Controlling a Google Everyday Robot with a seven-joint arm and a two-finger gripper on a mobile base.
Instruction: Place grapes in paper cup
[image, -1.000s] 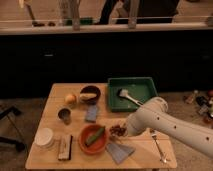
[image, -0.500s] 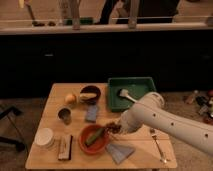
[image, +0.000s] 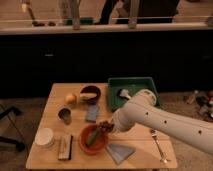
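the wooden worktop carries everything, and the robot's white arm reaches in over it from the right, ending in the claw near the middle. behind the claw and to its right sits a green tray. directly below and just in front of the claw is an orange bowl with something green lying in it. the paper cup stands well to the left of the claw, near the worktop's front left corner, with a dark metal cup between them but further back. a flat brown block lies beside the paper cup, on the side nearer the claw.

the grapes are at the tip of the claw, a small dark reddish cluster above the orange bowl's rim, and the claw is clenched on them.

the bunch looks light, but soft and bumpy, so a hard squeeze could burst berries and a loose one could let single grapes drop off. the safest hold is probably across the thick middle of the cluster or on the stem, which cannot be made out here. the paper cup is likely light too and may tip if nudged.
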